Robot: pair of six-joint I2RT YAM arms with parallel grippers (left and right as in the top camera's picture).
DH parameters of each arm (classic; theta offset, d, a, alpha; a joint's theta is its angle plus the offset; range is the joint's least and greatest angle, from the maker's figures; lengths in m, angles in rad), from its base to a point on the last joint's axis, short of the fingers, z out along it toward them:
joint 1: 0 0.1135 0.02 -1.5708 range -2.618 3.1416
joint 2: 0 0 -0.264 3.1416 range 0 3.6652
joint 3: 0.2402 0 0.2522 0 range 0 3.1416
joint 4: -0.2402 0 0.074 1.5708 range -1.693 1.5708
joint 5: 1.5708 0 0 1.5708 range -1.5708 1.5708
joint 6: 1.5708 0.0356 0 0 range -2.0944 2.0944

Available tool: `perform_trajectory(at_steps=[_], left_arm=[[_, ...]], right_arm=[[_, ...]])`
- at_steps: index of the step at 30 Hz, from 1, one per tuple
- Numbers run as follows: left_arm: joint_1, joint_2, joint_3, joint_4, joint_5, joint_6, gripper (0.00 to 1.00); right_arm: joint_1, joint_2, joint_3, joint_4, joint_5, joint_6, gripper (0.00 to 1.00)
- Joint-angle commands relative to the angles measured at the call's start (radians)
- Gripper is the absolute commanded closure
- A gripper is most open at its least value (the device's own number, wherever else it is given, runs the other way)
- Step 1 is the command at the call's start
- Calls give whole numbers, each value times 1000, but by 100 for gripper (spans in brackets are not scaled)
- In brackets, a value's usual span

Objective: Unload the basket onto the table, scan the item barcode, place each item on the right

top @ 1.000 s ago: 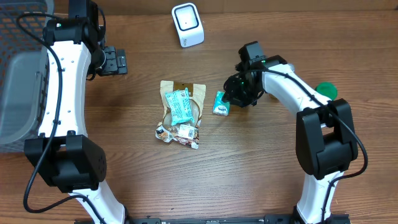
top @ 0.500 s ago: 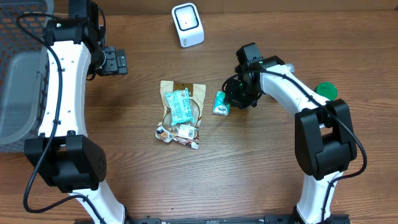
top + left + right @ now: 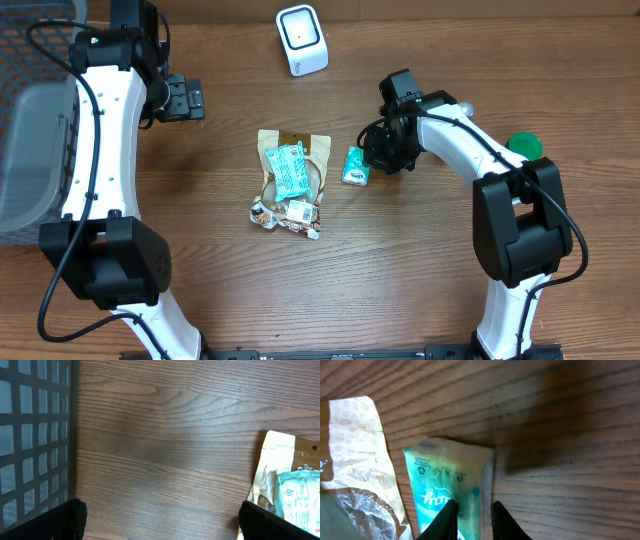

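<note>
As we come in from the robot's side of the table (image 3: 400,290), first up is the printed lower end of a tan pouch (image 3: 293,150), and a blue-green sachet (image 3: 289,169) lies on top of that pouch. Just right of the pouch, there it is: the small teal packet (image 3: 354,167), with the right gripper (image 3: 371,160) down at its right-hand edge.

From above, the black wrist hides the fingertips altogether. It's the right wrist camera that gives it away. Two blurred fingers (image 3: 445,519) are drawn in narrow, one over the packet's printed face, the other just off its edge, and that edge lies between them. Whether the packet has left the wood I can't tell from either view. Further right, behind the forearm, a green lid (image 3: 523,146) peeks out.

Across the table, the left gripper (image 3: 192,98) hangs well apart from the pile, near the basket (image 3: 30,60). Overhead it's just a dark block. The left wrist camera shows the jaws flung wide, with a fingertip (image 3: 50,521) in each bottom corner and only wood grain between them. Basket mesh sits on one side and the pouch's corner on the other. At the far edge sits the white scanner (image 3: 301,40), well apart from the packet.

Against a second ago, the right wrist has nudged a shade toward the pouch. The packet, the pile and the left arm lie exactly where they were.
</note>
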Motion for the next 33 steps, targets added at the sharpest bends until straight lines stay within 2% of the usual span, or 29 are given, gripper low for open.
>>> perform_trajectory(at_steps=[1, 22, 33], left_arm=[[-7, -3, 16, 2, -5, 11, 0], [-8, -3, 16, 2, -5, 11, 1], [-8, -3, 16, 2, -5, 11, 1]], right_arm=[[-5, 14, -6, 9, 3, 1, 80], [21, 14, -7, 11, 12, 1, 81], [37, 14, -104, 107, 11, 35, 80]])
